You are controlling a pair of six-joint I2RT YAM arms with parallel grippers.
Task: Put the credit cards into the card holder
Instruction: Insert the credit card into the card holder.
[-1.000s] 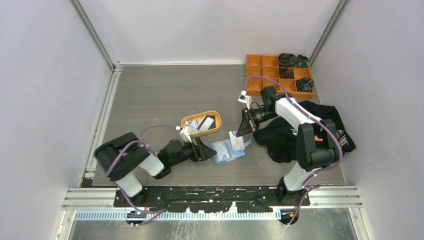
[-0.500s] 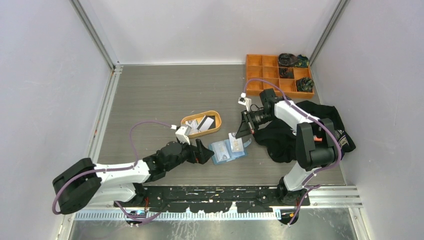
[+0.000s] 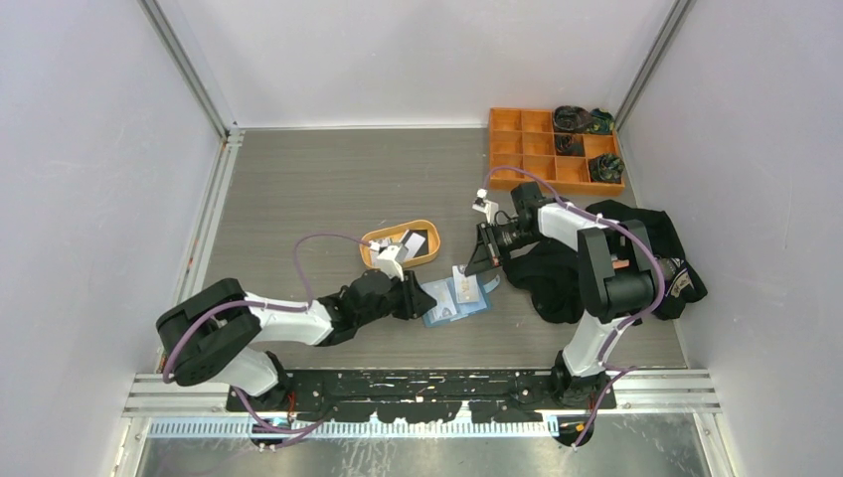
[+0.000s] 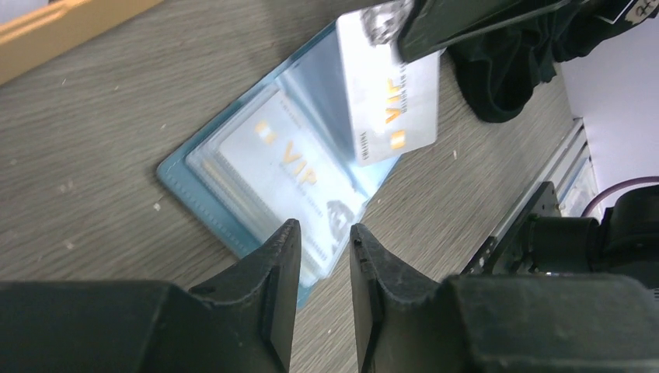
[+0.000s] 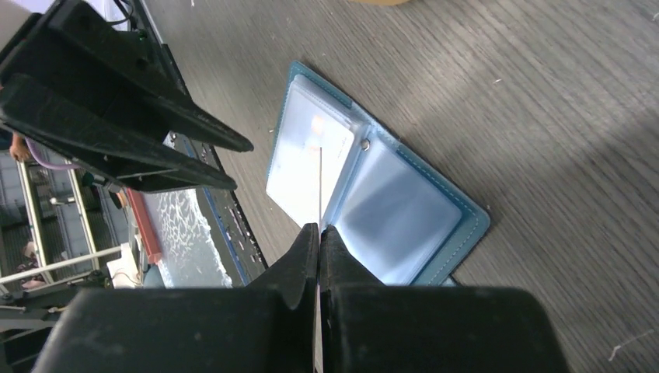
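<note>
The left arm's black fingers point(image 4: 322, 233) have come in to the near edge of the blue fold-over card holder point(image 5: 392, 214), open on the grey surface point(image 3: 328, 189), maybe to hold it down; I cannot tell if they pinch it. The right arm's black fingers point(image 5: 319, 233) squeeze a white plastic credit card point(image 4: 396, 101), tilted just over its clear pockets.
</note>
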